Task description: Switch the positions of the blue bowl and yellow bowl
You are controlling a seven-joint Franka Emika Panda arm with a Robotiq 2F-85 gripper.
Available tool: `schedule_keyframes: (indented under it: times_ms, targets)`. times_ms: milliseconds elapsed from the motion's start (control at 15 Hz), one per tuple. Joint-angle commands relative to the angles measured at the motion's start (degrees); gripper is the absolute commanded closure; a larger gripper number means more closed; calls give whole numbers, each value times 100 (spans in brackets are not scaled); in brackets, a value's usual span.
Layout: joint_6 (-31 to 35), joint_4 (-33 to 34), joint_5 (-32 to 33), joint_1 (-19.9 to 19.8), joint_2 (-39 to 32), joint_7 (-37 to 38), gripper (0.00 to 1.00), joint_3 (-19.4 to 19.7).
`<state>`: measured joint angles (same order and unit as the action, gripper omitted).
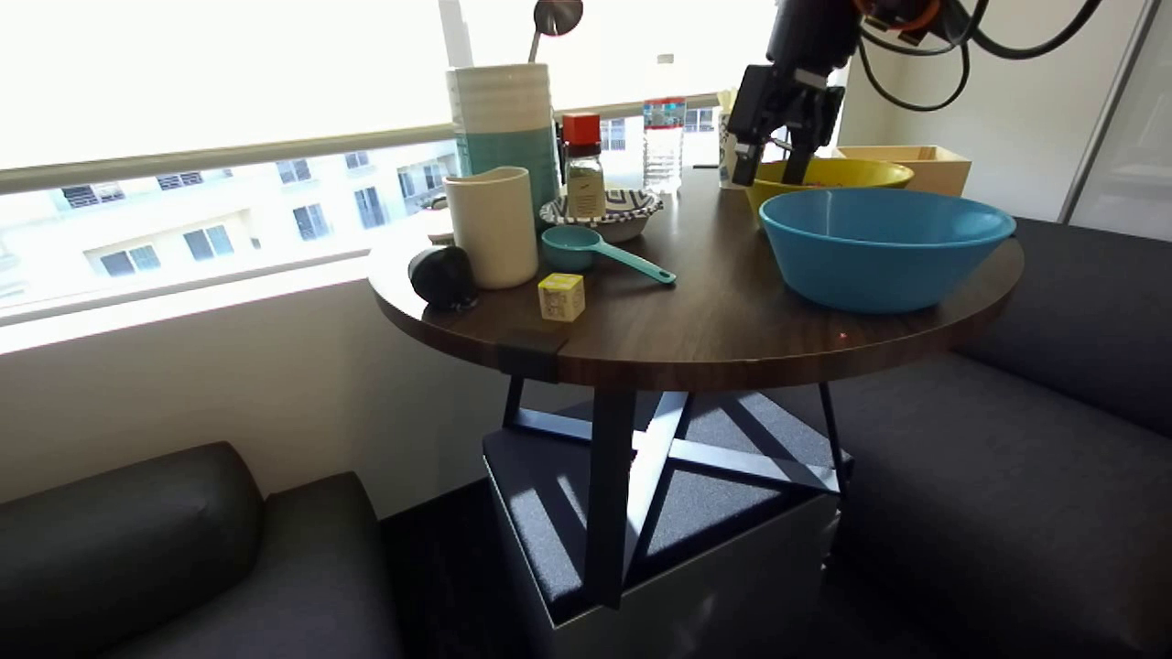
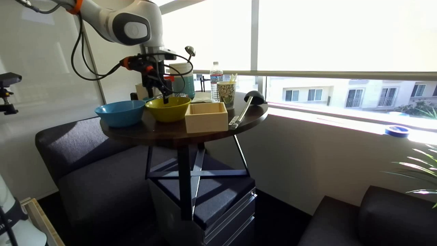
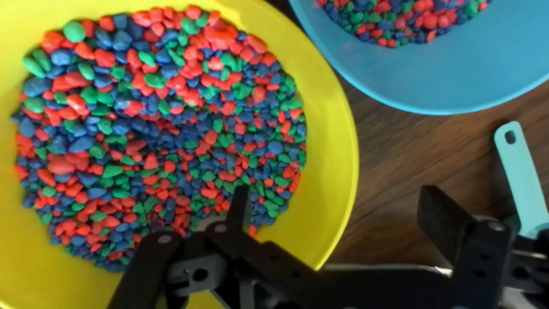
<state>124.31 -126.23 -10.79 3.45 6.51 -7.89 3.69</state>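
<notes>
Gripper (image 3: 336, 208): black, its two fingers (image 3: 444, 225) standing well apart. The rim of the yellow bowl (image 3: 328, 141) runs between them, one finger over the bowl's interior, the other outside, above the worktop (image 3: 386, 159). Contact with the rim: cannot be told.

Yellow bowl: upright, holding a broad bed of red, green and blue pebbles (image 3: 171, 128).

Blue bowl (image 3: 420, 81): upright, just beside the yellow bowl, holding similar pebbles; near the worktop's edge in both exterior views.

Worktop: round, dark wood grain.

Wooden box (image 2: 206, 123): pale, open-topped, on the yellow bowl's side away from the blue bowl.

Ladle (image 2: 243, 114): dark head, lying beside the wooden box.

Paper cup (image 2: 226, 93): patterned, upright, pale sticks inside.

Water bottle (image 2: 215, 80): clear, upright, just beside the paper cup.

Grouped in an exterior view, well apart from the blue bowl: teal scoop (image 1: 570, 249); small block (image 1: 561, 297); cream cup (image 1: 494, 233); red-capped jar (image 1: 586, 183); patterned bowl (image 1: 638, 209); white-and-teal canister (image 1: 504, 101).
</notes>
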Motion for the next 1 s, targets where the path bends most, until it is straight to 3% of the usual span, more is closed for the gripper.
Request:
schedule_keyframes:
  times_ms: [0, 267, 533, 933]
  targets:
    - [-348, 306, -258, -39, -279, -302, 0, -128]
    - [-690, 324, -261, 77, -255, -413, 0, -399]
    - [-1052, 285, -763, 128, -312, -898, 0, -523]
    - [-939, 226, -518, 89, -210, -876, 0, -589]
